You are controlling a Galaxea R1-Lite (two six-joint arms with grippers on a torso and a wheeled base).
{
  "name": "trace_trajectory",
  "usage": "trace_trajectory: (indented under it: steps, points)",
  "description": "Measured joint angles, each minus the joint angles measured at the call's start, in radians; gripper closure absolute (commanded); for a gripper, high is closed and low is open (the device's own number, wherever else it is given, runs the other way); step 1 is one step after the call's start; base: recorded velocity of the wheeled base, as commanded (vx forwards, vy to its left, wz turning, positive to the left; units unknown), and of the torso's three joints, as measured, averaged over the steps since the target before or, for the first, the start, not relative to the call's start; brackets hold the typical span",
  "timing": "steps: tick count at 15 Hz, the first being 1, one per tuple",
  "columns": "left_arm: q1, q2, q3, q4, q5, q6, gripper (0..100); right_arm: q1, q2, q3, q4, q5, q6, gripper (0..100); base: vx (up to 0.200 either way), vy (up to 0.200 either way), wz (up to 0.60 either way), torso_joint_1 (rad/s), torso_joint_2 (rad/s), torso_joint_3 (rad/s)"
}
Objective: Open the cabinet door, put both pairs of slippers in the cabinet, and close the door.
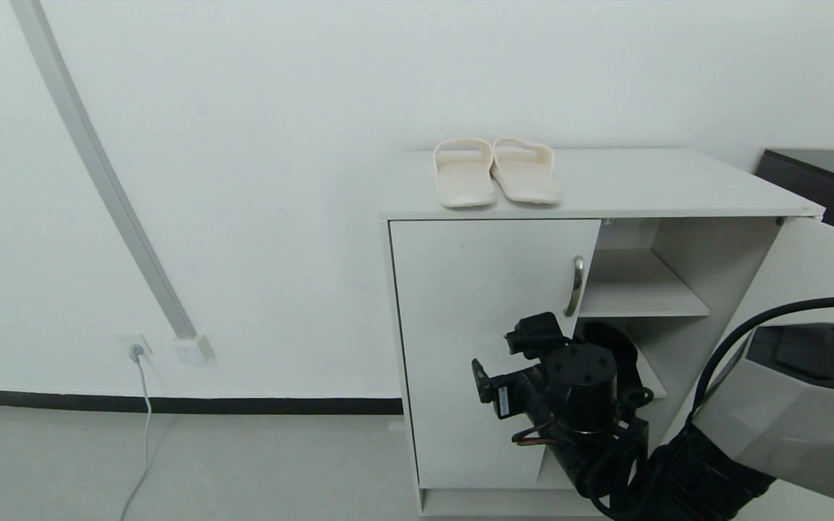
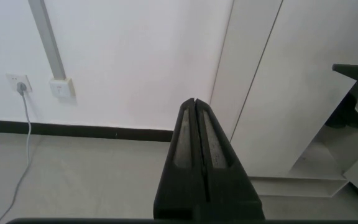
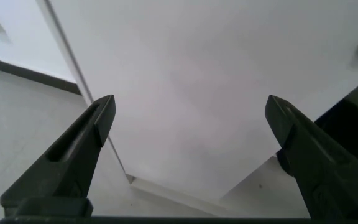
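White cabinet (image 1: 641, 184) up against the wall, and its right-hand door (image 1: 811, 271) is swung wide open, so we're looking straight in at a white shelf (image 1: 638, 286) in the upper half. The left-hand door (image 1: 475, 340) is shut, its metal handle (image 1: 574, 286) upright along the inner edge. On the cabinet's top sits the pair of cream slippers (image 1: 493, 171), side by side and touching, straps towards the wall, heels near the front edge.

Down low, the right arm is in front of the cabinet, just below that handle, about where the closed door meets the opening. The right gripper (image 3: 190, 102) is spread wide with its fingers well apart, gripping nothing, facing the white face of the shut door near its lower edge. Just beyond the arm, in the lower compartment, there's a dark shape (image 1: 627, 354); I can't tell what it is.

The left gripper (image 2: 194, 106) has its fingers pressed flat together and holds nothing. It hangs above the grey floor (image 2: 92, 174), off the cabinet's left side, pointed at the side panel and the wall behind.

On that wall, a socket (image 1: 192, 349) sits low with a grey conduit (image 1: 98, 166) slanting up from it, and beside it a plugged-in cable (image 1: 143, 405) trails down to the floor
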Motion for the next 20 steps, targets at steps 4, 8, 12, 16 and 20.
trace_trajectory:
  steps: [4,8,12,16,20]
  points:
    - [0.000,0.000,0.000,0.000,-0.001,0.000,100,0.000,0.000,0.002,-0.007,0.000,0.000,0,0.000,0.000,0.00,0.177,-0.49,-0.316]
    - [0.000,0.000,-0.001,0.000,-0.001,0.000,100,0.001,0.002,0.003,-0.008,0.001,0.000,0,0.000,0.000,0.00,0.205,-0.51,-0.314]
    - [0.000,0.000,0.000,0.000,-0.003,0.000,100,0.001,0.011,0.003,-0.011,0.002,0.001,0,0.000,0.000,0.00,0.223,-0.52,-0.316]
    - [0.000,0.000,0.000,0.000,-0.004,0.000,100,0.001,0.014,0.012,-0.020,0.002,0.000,0,0.000,0.000,0.00,0.251,-0.57,-0.328]
    - [0.000,0.000,0.000,-0.001,-0.004,0.001,100,0.004,0.014,0.029,-0.057,0.007,-0.031,0,0.000,0.000,0.00,0.237,-0.54,-0.289]
